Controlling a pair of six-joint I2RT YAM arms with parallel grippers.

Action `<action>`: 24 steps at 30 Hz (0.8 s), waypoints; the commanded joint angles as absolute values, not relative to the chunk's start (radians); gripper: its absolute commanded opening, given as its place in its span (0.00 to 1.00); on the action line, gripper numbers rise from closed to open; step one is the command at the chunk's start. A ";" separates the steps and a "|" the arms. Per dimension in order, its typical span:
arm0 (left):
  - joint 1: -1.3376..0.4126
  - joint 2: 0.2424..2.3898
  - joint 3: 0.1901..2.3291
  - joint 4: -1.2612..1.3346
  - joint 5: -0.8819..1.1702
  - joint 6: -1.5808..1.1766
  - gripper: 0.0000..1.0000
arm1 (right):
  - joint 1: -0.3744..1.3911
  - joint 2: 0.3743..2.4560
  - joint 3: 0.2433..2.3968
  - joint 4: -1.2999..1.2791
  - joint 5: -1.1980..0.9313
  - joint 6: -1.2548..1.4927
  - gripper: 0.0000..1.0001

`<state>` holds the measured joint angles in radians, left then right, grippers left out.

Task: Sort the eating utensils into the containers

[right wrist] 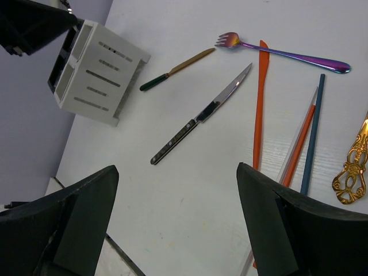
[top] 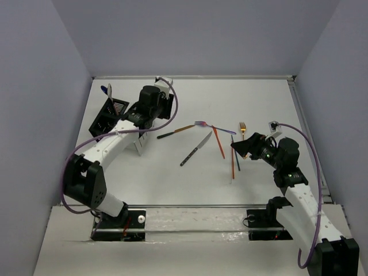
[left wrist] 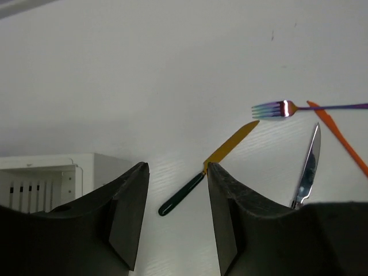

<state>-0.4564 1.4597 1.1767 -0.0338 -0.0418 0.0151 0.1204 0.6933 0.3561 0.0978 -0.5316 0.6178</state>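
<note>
A white table (top: 172,184) carries a silver knife (top: 195,148), with a gold-bladed knife (top: 175,131) and purple fork (top: 214,127) beyond it, an orange stick (top: 219,142) and gold fork (top: 242,129) to its right, and slotted caddies (top: 108,118) well to its left.

Table (right wrist: 172,218): white, matt, faint grain in places.
Purple fork (right wrist: 282,53): polished metal, iridescent, glossy.
Silver knife (right wrist: 202,115): mirror-bright metal blade; dark handle, duller, with small bright rivets.
Gold knife (right wrist: 177,69): satin gold blade, glossy dark green handle.
Gold fork (right wrist: 353,161): shiny gold metal, ornate relief on the handle.
Orange stick (right wrist: 260,109): looks like plastic, smooth, matt.
Teal stick (right wrist: 312,135): smooth, matt.
White caddy (right wrist: 100,75): matt, looks like plastic.
Left gripper (left wrist: 177,172): black, matt, finely textured plastic.
Right gripper (right wrist: 175,172): same finish.
</note>
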 commanded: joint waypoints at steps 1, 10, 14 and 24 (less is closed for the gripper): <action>-0.494 1.557 1.187 -0.156 -0.005 0.081 0.43 | 0.130 0.683 0.350 0.149 -0.529 0.611 0.89; -0.518 1.787 1.288 -0.238 -0.020 0.124 0.41 | 0.130 0.676 0.350 0.146 -0.532 0.609 0.89; -0.518 1.833 1.301 -0.229 -0.040 0.140 0.41 | 0.130 0.670 0.348 0.143 -0.532 0.609 0.89; -0.508 1.890 1.321 -0.227 -0.046 0.146 0.40 | 0.130 0.673 0.350 0.146 -0.534 0.611 0.89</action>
